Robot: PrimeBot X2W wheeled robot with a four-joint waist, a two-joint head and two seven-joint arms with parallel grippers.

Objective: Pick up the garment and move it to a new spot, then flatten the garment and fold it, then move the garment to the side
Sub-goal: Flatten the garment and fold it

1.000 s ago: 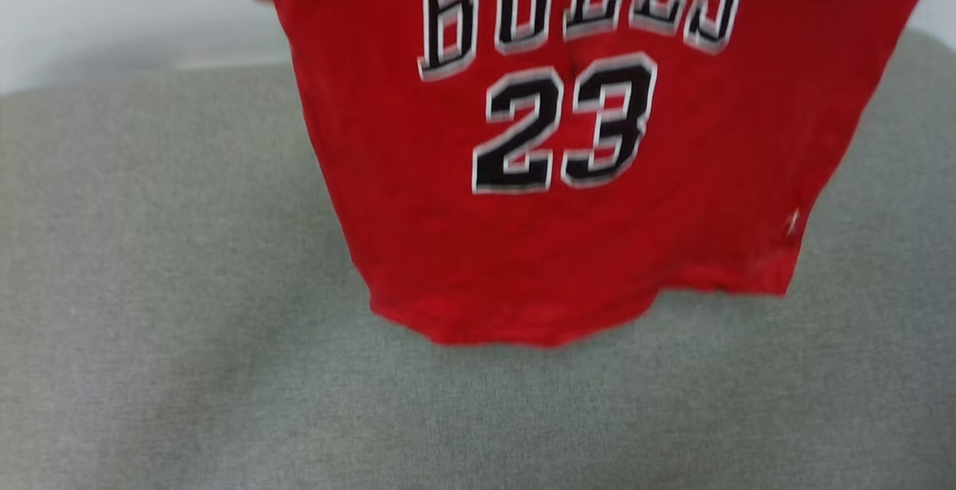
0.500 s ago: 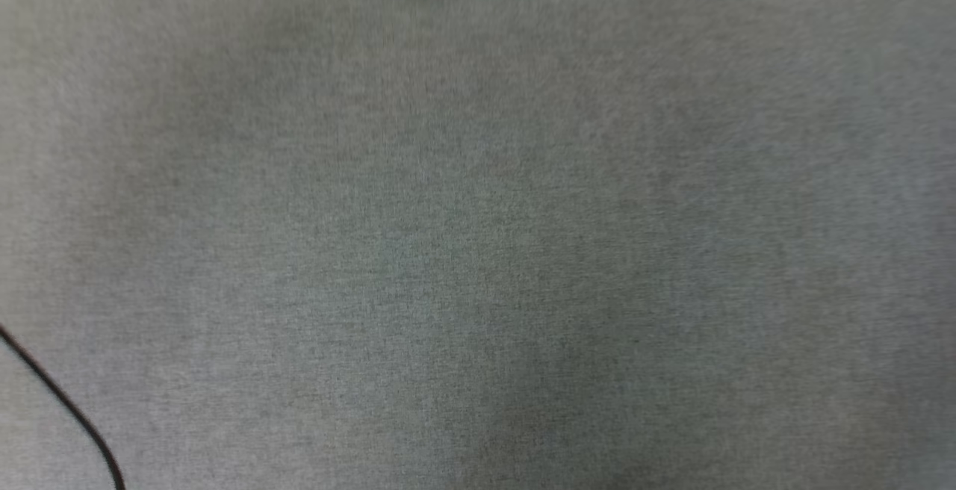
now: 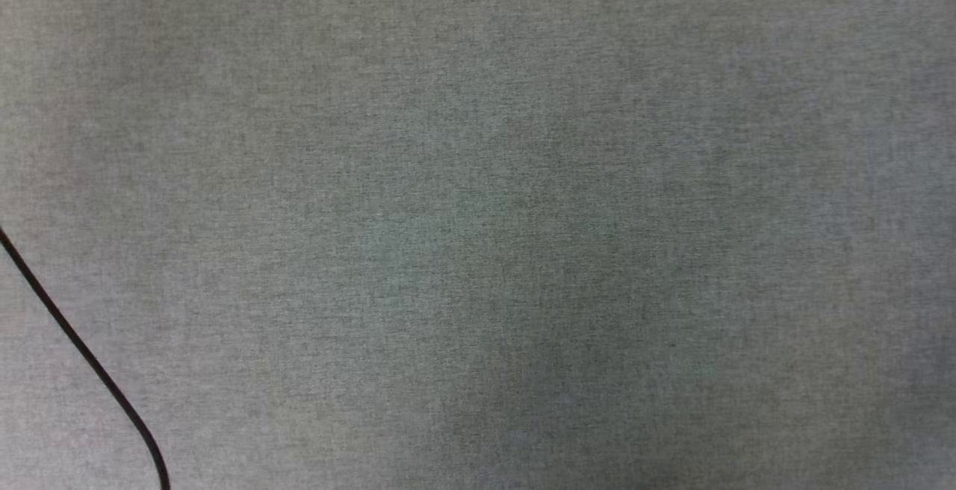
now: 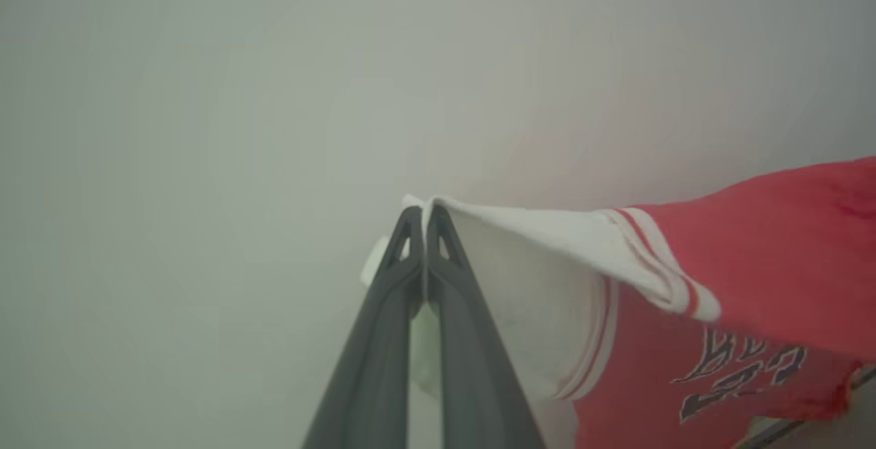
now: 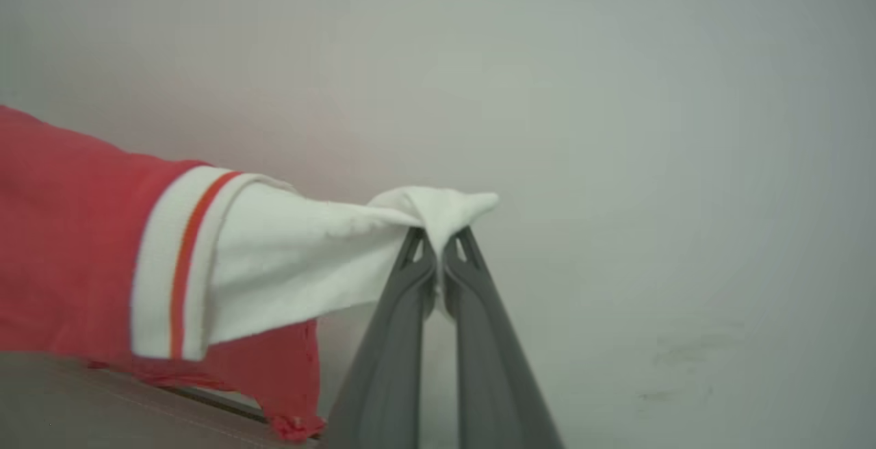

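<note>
1. jaws are pinched tight: left jaws on one white sleeve [image 4: 534, 230] of the garment [image 4: 753, 244], right jaws on the other sleeve [image 5: 308, 264].
2. head camera has swung from the garment's number down to grey fabric [image 3: 523, 176] and a black cable [image 3: 82, 355].
3. one garment, two sleeves, one cable.
4. both arms aim at a pale wall [image 5: 616, 93], garment stretched between.

You're looking down on a grey woven cloth surface [image 3: 523, 176], matt and finely grained, with a thin, smooth black cable [image 3: 82, 355] at seven o'clock. Your left gripper [image 4: 424, 211] and right gripper [image 5: 439, 233] show matt dark grey plastic fingers. The red-and-white jersey garment [image 4: 753, 250] looks like soft, matt knit cloth. The pale wall [image 4: 205, 93] behind it is smooth and matt.
</note>
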